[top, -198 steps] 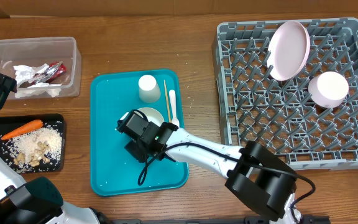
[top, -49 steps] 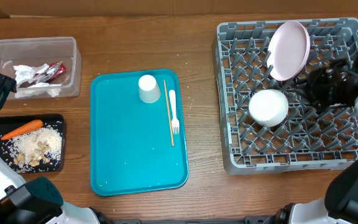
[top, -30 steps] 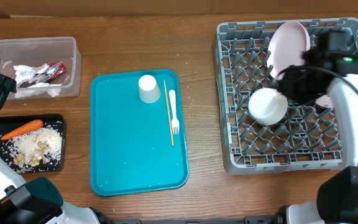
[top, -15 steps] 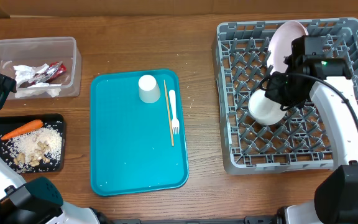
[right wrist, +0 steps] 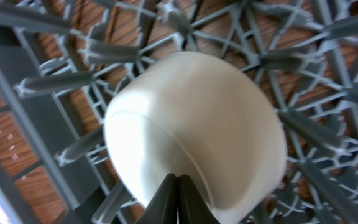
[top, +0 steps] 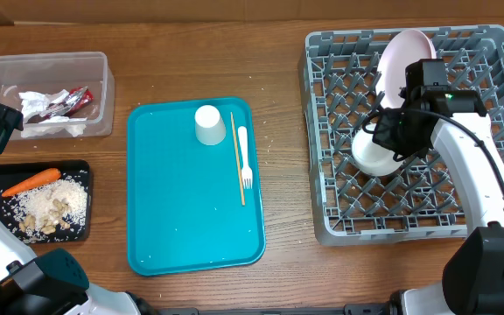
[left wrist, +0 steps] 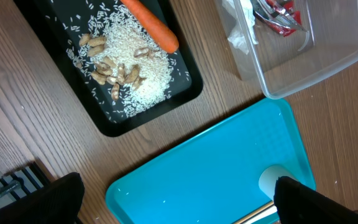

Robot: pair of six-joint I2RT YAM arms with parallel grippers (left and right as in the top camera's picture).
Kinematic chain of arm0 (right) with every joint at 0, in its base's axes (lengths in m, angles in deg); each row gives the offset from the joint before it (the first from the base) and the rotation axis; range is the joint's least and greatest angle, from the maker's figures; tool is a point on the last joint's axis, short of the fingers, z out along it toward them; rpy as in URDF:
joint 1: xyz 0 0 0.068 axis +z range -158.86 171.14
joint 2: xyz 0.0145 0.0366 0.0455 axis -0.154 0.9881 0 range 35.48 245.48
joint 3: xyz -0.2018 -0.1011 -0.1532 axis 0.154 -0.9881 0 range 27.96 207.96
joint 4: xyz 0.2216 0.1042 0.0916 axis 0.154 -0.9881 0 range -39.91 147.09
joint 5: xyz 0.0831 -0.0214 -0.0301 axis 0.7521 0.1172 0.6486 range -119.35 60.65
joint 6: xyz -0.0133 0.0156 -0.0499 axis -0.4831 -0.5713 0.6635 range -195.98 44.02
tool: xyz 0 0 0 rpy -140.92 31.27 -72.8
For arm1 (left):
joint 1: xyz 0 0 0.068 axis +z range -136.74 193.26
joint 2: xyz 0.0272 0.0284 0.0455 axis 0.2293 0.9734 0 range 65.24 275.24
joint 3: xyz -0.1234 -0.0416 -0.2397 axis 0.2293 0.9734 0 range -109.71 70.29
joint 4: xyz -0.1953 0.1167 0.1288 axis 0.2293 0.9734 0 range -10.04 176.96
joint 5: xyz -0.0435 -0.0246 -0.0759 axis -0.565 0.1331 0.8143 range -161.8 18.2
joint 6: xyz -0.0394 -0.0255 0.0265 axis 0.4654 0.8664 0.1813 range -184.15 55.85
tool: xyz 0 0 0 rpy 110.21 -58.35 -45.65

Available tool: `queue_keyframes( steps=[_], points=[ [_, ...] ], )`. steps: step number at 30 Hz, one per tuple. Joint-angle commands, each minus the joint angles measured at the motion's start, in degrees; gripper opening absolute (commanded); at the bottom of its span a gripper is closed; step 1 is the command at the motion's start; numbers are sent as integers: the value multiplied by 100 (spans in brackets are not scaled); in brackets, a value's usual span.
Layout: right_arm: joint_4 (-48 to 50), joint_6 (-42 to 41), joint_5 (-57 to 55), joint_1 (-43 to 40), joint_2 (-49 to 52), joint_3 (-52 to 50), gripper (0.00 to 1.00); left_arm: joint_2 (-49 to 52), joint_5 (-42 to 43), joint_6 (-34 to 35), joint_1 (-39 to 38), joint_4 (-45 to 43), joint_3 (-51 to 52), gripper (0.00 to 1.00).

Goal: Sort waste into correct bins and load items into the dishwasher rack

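Note:
In the grey dishwasher rack (top: 339, 219) a white bowl (top: 370, 153) lies tilted among the pegs, and a pink plate (top: 405, 57) stands on edge behind it. My right gripper (top: 390, 138) is shut, its closed tips (right wrist: 178, 179) against the bowl's (right wrist: 197, 124) side with nothing between them. My left gripper (left wrist: 179, 199) hangs wide open and empty, high over the table's left side. A white cup (top: 209, 124), a fork (top: 244, 157) and a wooden stick (top: 237, 162) lie on the teal tray (top: 173, 227).
The clear tub (top: 103, 96) at the back left holds napkins (top: 42, 109) and a red wrapper (top: 73, 101). The black tray (top: 84, 166) at the left edge holds a carrot (top: 31, 181) and grainy scraps (top: 55, 210). Bare wood separates the teal tray and the rack.
My right arm has swung from the rack's back right down to the bowl. Its fingers have closed fully. The left arm has not moved.

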Motion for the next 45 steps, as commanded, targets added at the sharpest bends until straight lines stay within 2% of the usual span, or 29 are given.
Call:
queue_keyframes(
  steps=[1, 12, 16, 19, 21, 22, 24, 25, 26, 32, 40, 43, 45],
  points=[
    [0, -190, -461, -11, -66, 50, 4, 24, -44, 52, 11, 7, 20, 100],
    [-590, -514, -990, -9, -68, 461, 4, 24, -44, 55, 11, 7, 20, 100],
    [-837, -496, -599, 85, -168, 719, 4, 24, -44, 52, 11, 7, 20, 100],
    [-901, -214, 245, 208, -284, 981, 6, 24, -44, 52, 11, 7, 20, 100],
    [-850, 160, 1180, 326, -330, 1147, 15, 24, -44, 52, 11, 7, 20, 100],
    [-813, 310, 1569, 385, -337, 1198, 34, 24, -42, 52, 11, 7, 20, 100],
    [-533, 466, 2535, 649, -330, 1222, 87, 24, -44, 52, 11, 7, 20, 100],
    [-422, 466, 2669, 752, -315, 1222, 96, 24, -44, 52, 11, 7, 20, 100],
    [-212, 461, 2763, 955, -306, 1222, 100, 24, -44, 52, 11, 7, 20, 100],
    [977, 439, 2490, 2068, -168, 1220, 100, 24, -44, 52, 11, 7, 20, 100],
    [2566, 424, 498, 3447, 573, 1220, 100, 24, -44, 52, 11, 7, 20, 100],
    [3034, 520, 4, 3768, 1032, 1220, 100, 24, -44, 52, 11, 7, 20, 100],
    [3333, 868, -50, 3906, 1327, 1220, 100, 24, -44, 55, 11, 7, 20, 100]
  ],
)
